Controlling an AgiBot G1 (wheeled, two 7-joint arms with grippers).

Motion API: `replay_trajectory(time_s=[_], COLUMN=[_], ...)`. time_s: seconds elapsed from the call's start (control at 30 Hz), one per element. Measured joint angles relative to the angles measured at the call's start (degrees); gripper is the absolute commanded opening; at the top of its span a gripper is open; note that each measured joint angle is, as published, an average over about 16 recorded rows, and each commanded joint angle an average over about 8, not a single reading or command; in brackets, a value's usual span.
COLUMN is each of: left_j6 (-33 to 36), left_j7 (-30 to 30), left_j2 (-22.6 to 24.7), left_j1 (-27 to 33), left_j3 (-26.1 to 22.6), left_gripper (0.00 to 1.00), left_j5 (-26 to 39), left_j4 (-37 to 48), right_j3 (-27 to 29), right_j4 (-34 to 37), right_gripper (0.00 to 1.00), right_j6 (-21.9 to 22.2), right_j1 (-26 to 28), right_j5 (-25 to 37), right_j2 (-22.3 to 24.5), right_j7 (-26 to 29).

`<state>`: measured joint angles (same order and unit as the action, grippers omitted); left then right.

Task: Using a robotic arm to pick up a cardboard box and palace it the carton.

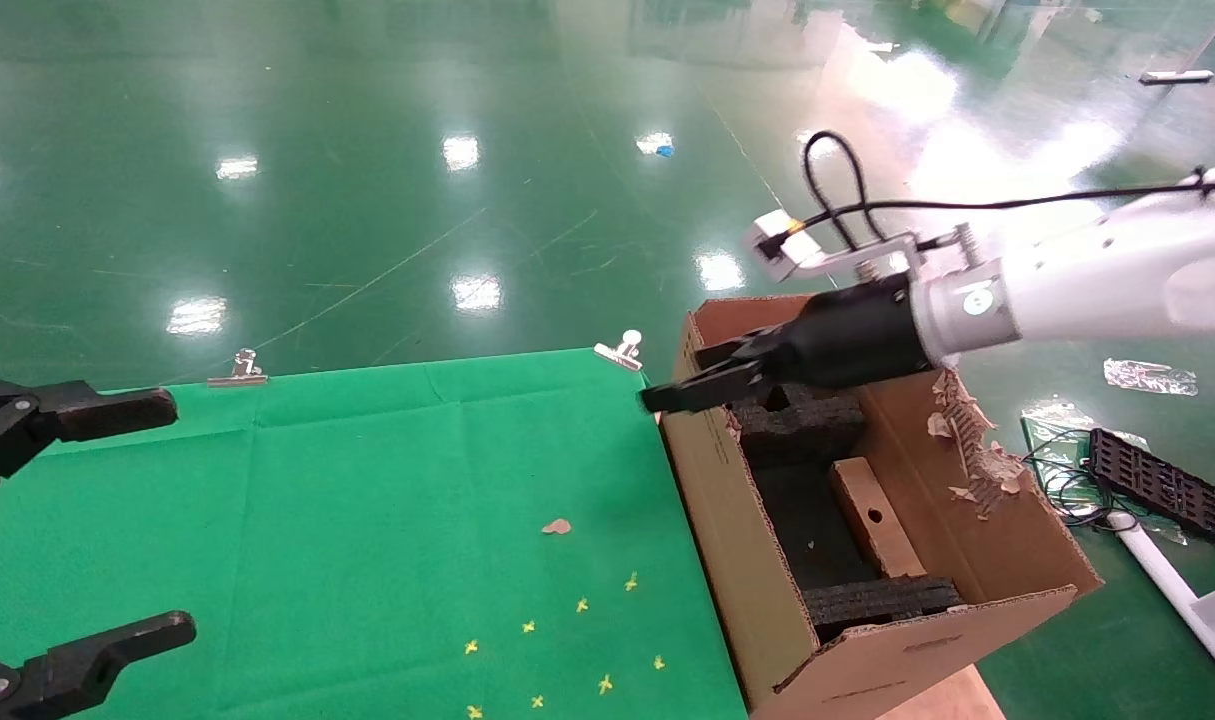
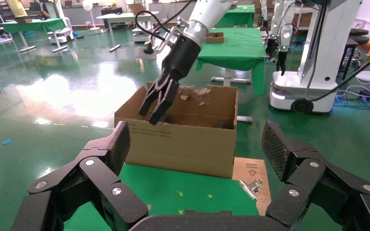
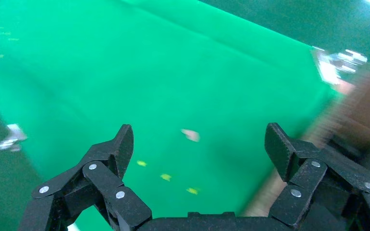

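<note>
The small brown cardboard box point(image 1: 872, 518), with a round hole in its face, lies tilted inside the large carton point(image 1: 727, 540), between black foam pads point(image 1: 802, 425). The white robotic arm point(image 1: 1087, 275) reaches in from the right. Its black right gripper point(image 1: 692, 380) is open and empty, hovering over the carton's far left rim, apart from the box. In the right wrist view the right gripper point(image 3: 200, 144) looks down on green cloth with the carton's edge point(image 3: 366, 106) beside it. My left gripper point(image 1: 182, 517) is open and empty at the table's left edge. The left wrist view shows the carton point(image 2: 183, 144) and the right gripper point(image 2: 159, 101) above it.
The table has a green cloth point(image 1: 367, 480) held by metal binder clips point(image 1: 237, 370) point(image 1: 622, 350). A small cardboard scrap point(image 1: 557, 526) and several yellow marks point(image 1: 582, 605) lie on it. The carton's right flap is torn point(image 1: 972, 450). A black tray point(image 1: 1157, 485) and cables lie on the floor.
</note>
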<state>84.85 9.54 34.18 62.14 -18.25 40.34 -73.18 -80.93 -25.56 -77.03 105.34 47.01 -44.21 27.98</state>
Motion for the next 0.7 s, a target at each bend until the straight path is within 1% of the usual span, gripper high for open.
replay_trajectory(time_s=[0.7], left_j6=[-0.02], left_j7=[-0.02], left_j2=[-0.02], left_j1=[0.01], left_j3=[-0.04], left_gripper=[1.00], left_j5=[-0.03], left_j4=[0.00], right_j3=[33.84], right_j4=[-25.04], right_gripper=[1.00], right_j6=[-4.52], right_j1=[-22.82], right_j5=[-2.68], right_j2=[4.79], right_j7=[-8.98])
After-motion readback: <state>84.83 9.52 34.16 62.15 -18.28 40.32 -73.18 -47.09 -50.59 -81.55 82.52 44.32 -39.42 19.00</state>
